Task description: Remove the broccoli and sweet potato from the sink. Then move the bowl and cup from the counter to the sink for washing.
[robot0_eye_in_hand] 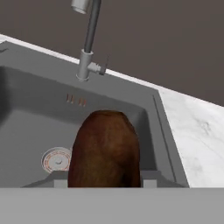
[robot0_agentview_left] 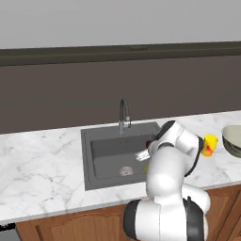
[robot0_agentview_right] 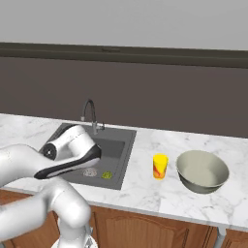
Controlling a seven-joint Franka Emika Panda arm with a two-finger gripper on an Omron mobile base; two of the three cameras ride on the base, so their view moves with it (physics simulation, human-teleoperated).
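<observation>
Over the sink [robot0_eye_in_hand: 26, 127] the tool [robot0_eye_in_hand: 105, 183] pinches the sweet potato [robot0_eye_in_hand: 105, 151] — broccoli [robot0_agentview_right: 106, 175] lies near the drain.

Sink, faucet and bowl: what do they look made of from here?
The sink looks like matte dark grey composite or stone: flat, no glints. The faucet looks like brushed or polished metal, silver-grey with a soft sheen. The bowl looks like glazed ceramic, grey-green outside, pale cream inside, though a rendered surface leaves plastic possible.
</observation>
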